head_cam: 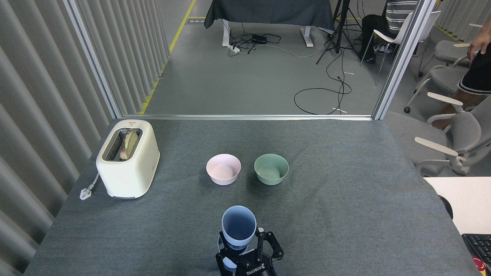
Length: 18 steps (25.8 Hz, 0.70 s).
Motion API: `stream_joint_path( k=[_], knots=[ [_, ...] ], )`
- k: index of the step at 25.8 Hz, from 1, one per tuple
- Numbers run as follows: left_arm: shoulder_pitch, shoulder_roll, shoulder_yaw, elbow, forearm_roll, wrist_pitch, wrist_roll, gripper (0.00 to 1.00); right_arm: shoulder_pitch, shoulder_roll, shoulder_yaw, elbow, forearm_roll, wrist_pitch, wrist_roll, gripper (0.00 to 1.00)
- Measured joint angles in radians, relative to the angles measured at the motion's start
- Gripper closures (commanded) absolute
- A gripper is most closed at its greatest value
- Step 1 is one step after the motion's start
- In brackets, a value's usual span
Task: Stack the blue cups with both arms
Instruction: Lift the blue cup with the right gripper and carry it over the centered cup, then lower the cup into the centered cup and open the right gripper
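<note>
One blue cup (238, 227) hangs upright near the table's front edge, mouth towards me. My right gripper (248, 253) is shut on its lower body, fingers on either side. The second blue cup (226, 263) stands directly underneath. Only a pale sliver of it shows between the held cup and the gripper. I cannot tell whether the held cup's base is inside it or just above it. My left gripper is out of view.
A pink bowl (223, 169) and a mint-green bowl (271, 169) stand side by side at mid-table. A cream toaster (127, 157) with bread stands at the left. A person and grey chairs (456, 134) are beyond the right edge.
</note>
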Motion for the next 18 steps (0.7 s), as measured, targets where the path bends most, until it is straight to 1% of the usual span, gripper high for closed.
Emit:
stream_joint_path(
  k=[5,6,9,11,12,15,18],
  knots=[
    [0.0,0.0,0.0,0.0,0.0,0.0,0.0,0.0,-0.004,0.001,-0.006,0.029,-0.002,0.001,-0.015,0.3],
    [0.0,0.0,0.0,0.0,0.0,0.0,0.0,0.0,-0.006,0.002,-0.006,0.035,-0.002,0.001,-0.016,0.29],
    [0.0,0.0,0.001,0.0,0.0,0.0,0.0,0.0,-0.01,0.005,-0.007,0.057,-0.003,0.001,-0.018,0.17],
    [0.0,-0.001,0.002,0.0,0.0,0.0,0.0,0.0,-0.012,0.007,-0.005,0.072,-0.004,0.001,-0.018,0.03],
    [0.0,-0.001,0.002,0.0,0.0,0.0,0.0,0.0,-0.012,0.009,-0.004,0.08,-0.004,-0.001,-0.018,0.02],
    [0.0,-0.001,0.003,0.0,0.0,0.0,0.0,0.0,-0.019,0.012,-0.002,0.093,-0.006,-0.007,-0.019,0.01],
    [0.0,-0.001,0.003,0.001,0.001,0.0,0.0,0.0,-0.023,0.013,-0.002,0.085,-0.007,-0.015,-0.031,0.01]
  ],
)
